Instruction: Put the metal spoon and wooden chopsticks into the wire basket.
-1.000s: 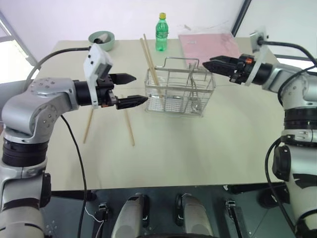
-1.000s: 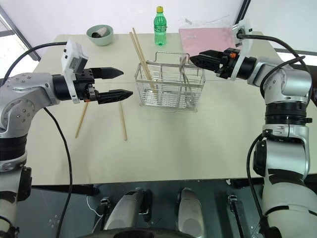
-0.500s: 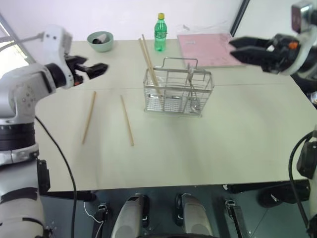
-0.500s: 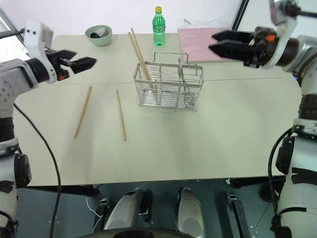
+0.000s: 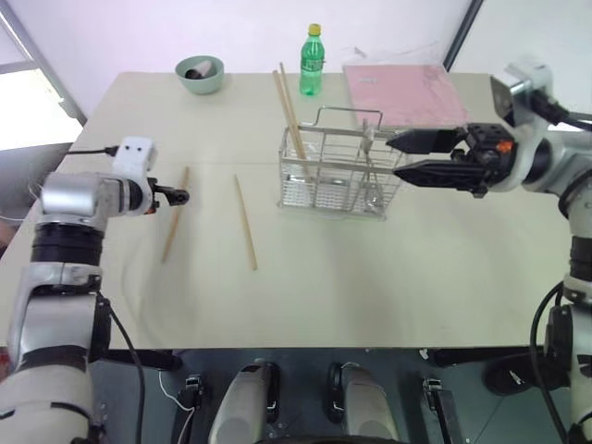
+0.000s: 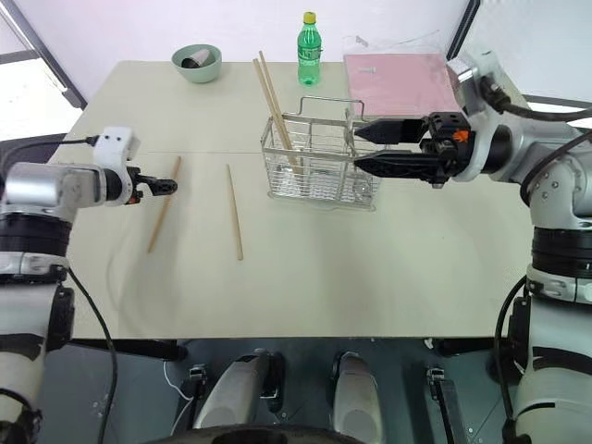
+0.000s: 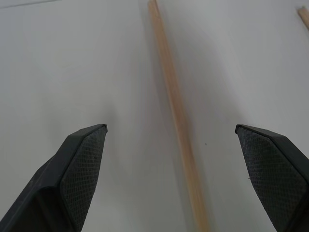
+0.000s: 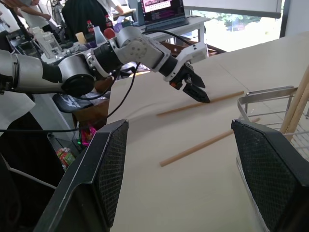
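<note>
The table (image 5: 388, 277) is carrying everything. The wire basket (image 5: 338, 176) is standing near its middle, with two wooden chopsticks (image 5: 289, 104) leaning out of its left end and the metal spoon (image 5: 368, 176) standing in a right-hand compartment. A pink folder (image 5: 402, 92) is lying behind the basket, a green bottle (image 5: 312, 61) beside it, and a pale green bowl (image 5: 201, 74) further left.

The right gripper (image 5: 400, 156) is hovering level just beside the basket's right end, its jaws standing wide and holding nothing. The left gripper (image 7: 174, 145) is hanging with jaws wide over a chopstick (image 5: 175, 225) lying flat on the table, one finger on each side of it. Another chopstick (image 5: 245, 222) is lying between that one and the basket.
</note>
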### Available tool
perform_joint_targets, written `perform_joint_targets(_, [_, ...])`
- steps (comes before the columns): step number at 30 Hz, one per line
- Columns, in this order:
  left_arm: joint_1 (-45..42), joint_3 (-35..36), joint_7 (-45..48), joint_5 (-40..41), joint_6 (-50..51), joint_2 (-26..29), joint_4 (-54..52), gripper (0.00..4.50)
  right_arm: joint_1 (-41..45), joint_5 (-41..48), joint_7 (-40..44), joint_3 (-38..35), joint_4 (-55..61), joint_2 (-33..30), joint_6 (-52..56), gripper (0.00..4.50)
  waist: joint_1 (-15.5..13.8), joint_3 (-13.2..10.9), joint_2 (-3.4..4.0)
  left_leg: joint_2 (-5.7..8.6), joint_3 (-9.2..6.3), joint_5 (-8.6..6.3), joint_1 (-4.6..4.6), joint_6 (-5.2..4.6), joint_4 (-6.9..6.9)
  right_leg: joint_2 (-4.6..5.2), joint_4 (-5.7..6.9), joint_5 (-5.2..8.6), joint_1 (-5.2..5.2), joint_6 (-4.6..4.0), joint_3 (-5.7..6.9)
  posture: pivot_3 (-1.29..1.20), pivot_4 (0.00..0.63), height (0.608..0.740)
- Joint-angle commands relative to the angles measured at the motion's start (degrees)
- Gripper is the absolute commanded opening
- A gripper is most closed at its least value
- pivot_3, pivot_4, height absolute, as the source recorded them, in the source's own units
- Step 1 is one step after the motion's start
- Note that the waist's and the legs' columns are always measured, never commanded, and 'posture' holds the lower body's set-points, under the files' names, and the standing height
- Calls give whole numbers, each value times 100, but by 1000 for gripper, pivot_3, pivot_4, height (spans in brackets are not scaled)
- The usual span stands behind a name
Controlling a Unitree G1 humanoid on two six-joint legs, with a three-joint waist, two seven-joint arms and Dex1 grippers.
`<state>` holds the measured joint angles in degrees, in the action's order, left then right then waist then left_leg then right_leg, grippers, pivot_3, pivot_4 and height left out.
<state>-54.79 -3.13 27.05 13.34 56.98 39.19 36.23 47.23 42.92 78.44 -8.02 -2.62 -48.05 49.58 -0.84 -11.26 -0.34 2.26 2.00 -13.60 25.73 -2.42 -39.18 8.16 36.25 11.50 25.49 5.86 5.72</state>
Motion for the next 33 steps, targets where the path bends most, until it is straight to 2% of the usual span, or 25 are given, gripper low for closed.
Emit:
perform_joint_targets(1, [-396,-57,120,-339,-544,-62,676,4500,18,226,-102,-256,268,-77,5,3466,5,0,-1,0,0,0,0,-1,0,2,1,0,0,0,1,0,150,686])
perform_joint_targets(5, [-686,-101,214,-642,-1240,-258,1600,4500,-86,286,-264,-309,352,-61,-5,3466,8,0,-1,0,1,-4,0,-8,0,7,0,0,0,1,6,0,150,686])
perform_joint_targets(6, [-756,-34,236,-644,-1372,-302,1765,4084,-117,287,-292,-317,373,-62,-14,3514,8,0,-2,0,1,-4,0,-8,0,8,0,-1,0,1,6,0,150,686])
perform_joint_targets(8, [-905,93,232,-643,-1457,-360,2015,3689,-170,305,-311,-344,410,-83,-15,3514,1,0,-2,2,2,-4,0,-8,0,12,0,-1,-1,1,7,0,150,686])
perform_joint_targets(10, [-1008,145,216,-689,-1575,-385,2222,2723,-195,329,-333,-373,424,-108,-3,3514,2,0,-2,3,2,-5,1,-8,0,16,1,-2,-1,3,11,0,150,686])
perform_joint_targets(11, [-1041,169,200,-710,-1630,-392,2299,2082,-200,343,-344,-383,424,-121,3,3514,5,0,-2,4,2,-5,2,-9,0,17,0,-2,-1,4,11,0,150,686])
perform_joint_targets(12, [-1071,193,186,-732,-1672,-397,2367,1679,-204,357,-356,-391,424,-131,5,3514,3,0,-2,6,2,-6,2,-10,0,19,0,-2,-1,4,12,0,150,686])
perform_joint_targets(13, [-1095,225,168,-747,-1719,-400,2426,1059,-202,367,-378,-395,421,-132,7,3514,4,0,-2,6,2,-6,3,-10,0,20,0,-3,-1,4,13,0,150,686])
perform_joint_targets(15, [-1138,305,119,-754,-1767,-406,2509,173,-201,395,-423,-401,415,-130,10,3514,7,0,-3,7,2,-5,3,-11,0,23,1,-3,-2,5,15,0,150,686])
perform_joint_targets(21, [-1197,501,-339,-881,-2504,-363,2411,73,-223,426,-496,-404,381,-149,-12,3514,7,-2,-5,8,2,-5,5,-11,-1,25,1,-3,-1,6,17,0,150,686])
perform_joint_targets(25, [-1420,1350,-751,-347,-4007,-450,1536,73,-229,429,-526,-420,365,-202,11,3514,3,-18,-33,10,-1,-5,17,-10,-2,31,1,-6,7,8,20,0,150,686])
perform_joint_targets(29, [-1705,2186,-686,650,-3963,-866,309,73,-261,433,-524,-418,389,-286,5,3514,-12,-16,-36,12,-15,12,101,18,-44,38,1,-19,61,17,31,0,150,686])
perform_joint_targets(33, [-2196,2365,-760,1465,-3655,-1637,-1021,73,-262,405,-670,-458,322,-292,-8,3514,-3,-16,-36,19,-12,-2,141,-11,-88,40,-3,-33,77,42,37,0,150,686])
